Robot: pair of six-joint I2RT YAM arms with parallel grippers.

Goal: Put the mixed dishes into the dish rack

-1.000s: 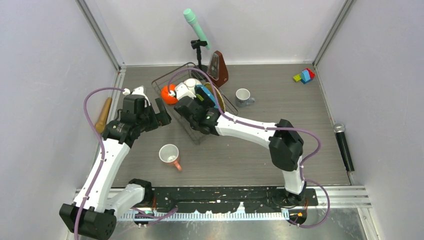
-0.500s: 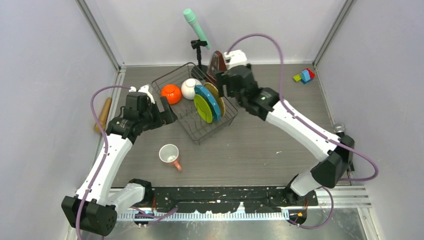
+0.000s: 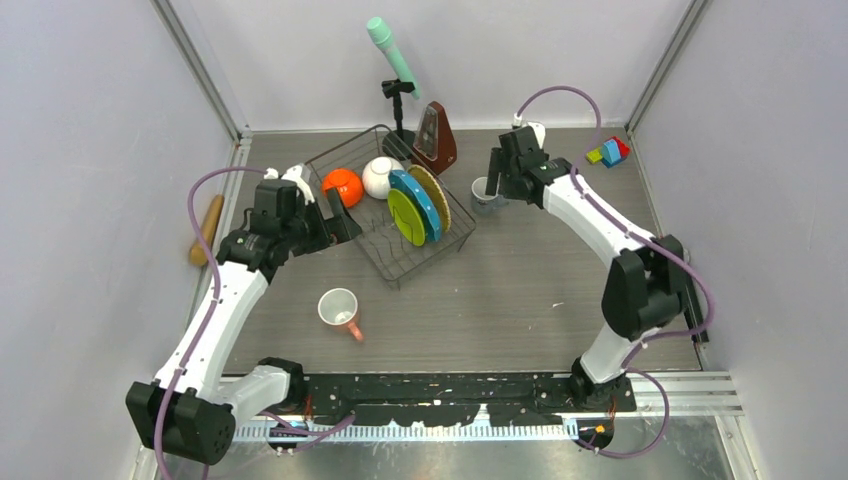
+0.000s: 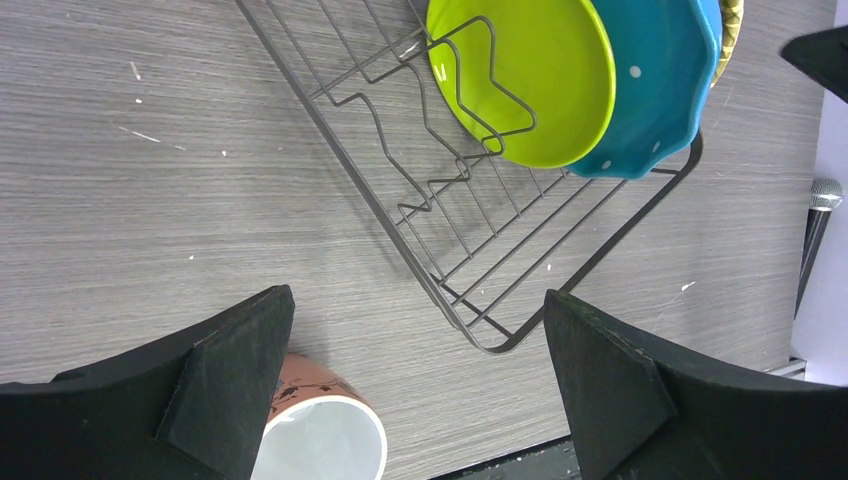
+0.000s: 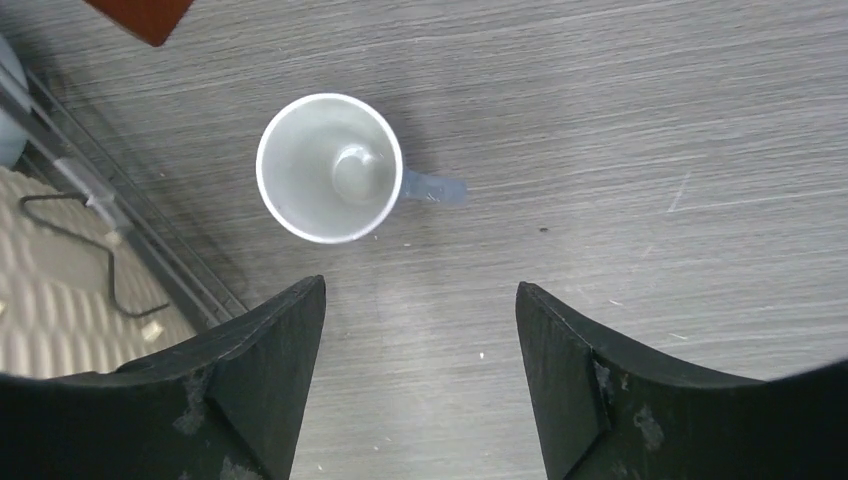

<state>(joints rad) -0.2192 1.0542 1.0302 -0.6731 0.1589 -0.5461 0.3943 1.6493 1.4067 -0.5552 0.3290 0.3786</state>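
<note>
The black wire dish rack [image 3: 395,270] holds the orange bowl [image 3: 342,186], the white bowl [image 3: 381,177], and the lime green plate [image 3: 405,217], blue dotted plate [image 3: 420,203] and yellow plate [image 3: 437,197] standing on edge. To the rack's right, the small grey mug [image 3: 487,192] stands upright on the table. My right gripper [image 5: 420,285] hovers open above it, the mug [image 5: 330,168] just beyond its fingertips. The pink mug [image 3: 339,310] stands upright in front of the rack. My left gripper [image 4: 417,295] is open and empty over the rack's near corner [image 4: 470,330], with the pink mug [image 4: 315,430] by its left finger.
A brown metronome [image 3: 436,140] stands behind the rack beside a green microphone on a stand [image 3: 392,55]. A wooden rolling pin [image 3: 207,230] lies along the left wall. Toy blocks [image 3: 608,151] sit at the back right and a black microphone [image 3: 688,292] lies at the right edge.
My right arm has swung from the rack out to the right and now hangs over the grey mug, its jaws somewhat narrower. The left arm has shifted only slightly.
</note>
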